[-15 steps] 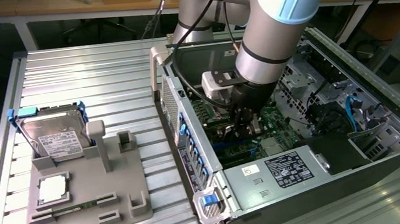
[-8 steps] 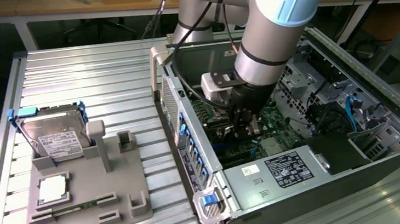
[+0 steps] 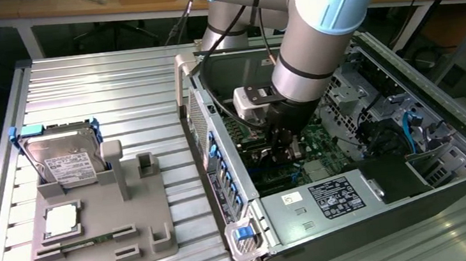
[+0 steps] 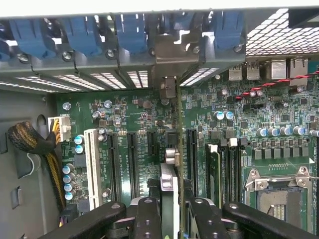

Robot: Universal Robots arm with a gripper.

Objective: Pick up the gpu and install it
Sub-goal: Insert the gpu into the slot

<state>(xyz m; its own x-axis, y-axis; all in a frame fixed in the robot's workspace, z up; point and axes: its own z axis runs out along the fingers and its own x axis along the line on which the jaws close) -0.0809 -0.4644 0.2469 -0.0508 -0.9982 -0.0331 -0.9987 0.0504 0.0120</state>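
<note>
Ribbed metal counter (image 3: pixel 108 78) carries a grey fixture tray (image 3: pixel 98 246) with a hard drive (image 3: pixel 63 161) standing in it, and beside that the open computer case (image 3: pixel 440 149) into which I am reaching. My gripper (image 3: pixel 284 146) is down over the green motherboard (image 4: pixel 124 119), narrowed around the gpu (image 4: pixel 169 199), which I hold edge-on between my fingers (image 4: pixel 147 219). In the wrist view the card runs as a thin line from my grip up toward the rear slot openings with their blue latches (image 4: pixel 132 30), its silver bracket end (image 4: pixel 169 87) near one of those openings.

As I judge it, I am holding the card still over its place. To do this well, I think the card's bottom edge should sit squarely over the long dark slot (image 4: pixel 192 154) just beside it, not between slots. The bracket should slip into its rear opening without catching on the neighbouring covers. I would keep the card upright and press straight down, evenly along its length, so neither end seats first.
</note>
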